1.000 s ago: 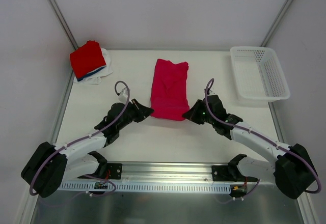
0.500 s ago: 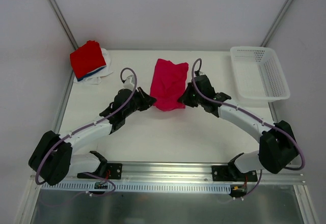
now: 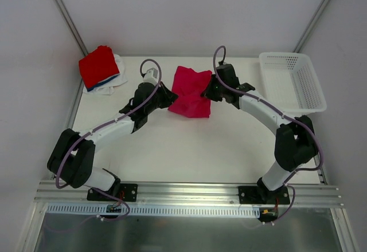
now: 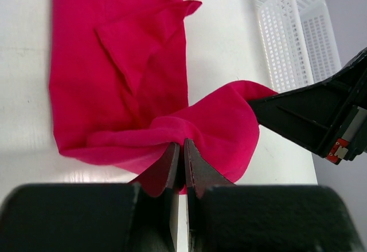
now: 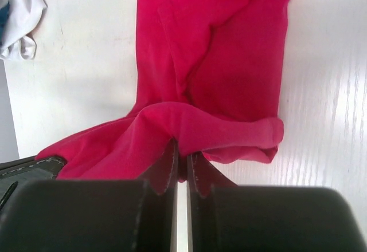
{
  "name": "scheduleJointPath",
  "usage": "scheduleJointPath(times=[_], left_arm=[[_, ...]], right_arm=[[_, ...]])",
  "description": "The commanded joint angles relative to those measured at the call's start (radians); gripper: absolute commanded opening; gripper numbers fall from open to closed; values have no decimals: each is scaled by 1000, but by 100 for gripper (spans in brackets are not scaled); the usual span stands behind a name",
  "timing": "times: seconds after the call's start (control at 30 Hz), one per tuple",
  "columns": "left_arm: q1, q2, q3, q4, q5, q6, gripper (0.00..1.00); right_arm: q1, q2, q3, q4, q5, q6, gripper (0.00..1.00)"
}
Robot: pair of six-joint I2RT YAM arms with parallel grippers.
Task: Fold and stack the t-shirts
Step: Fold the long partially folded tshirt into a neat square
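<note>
Both our grippers are pinched tight on the soft crimson-pink cloth t-shirt (image 3: 192,94), which lies on the table left of the white plastic mesh basket (image 3: 295,86). Our left gripper (image 4: 182,154) and right gripper (image 5: 182,156) each clamp a corner of its near hem, raised and doubled over the body. We judge it light and limp, best held by the corners, and likely to sag between us.
</note>
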Motion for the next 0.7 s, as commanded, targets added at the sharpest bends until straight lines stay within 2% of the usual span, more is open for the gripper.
scheduleJointPath(times=[0.0,0.23,0.67], left_arm=[[33,52,92,30,2,48,0],[91,252,273,29,93,43,0],[113,477,348,153,194,32,0]], right_arm=[[-37,60,105,-14,-43,-42,0],[-86,220,297,-45,-93,-63,1],[-167,472,558,-43,-165,-52,1]])
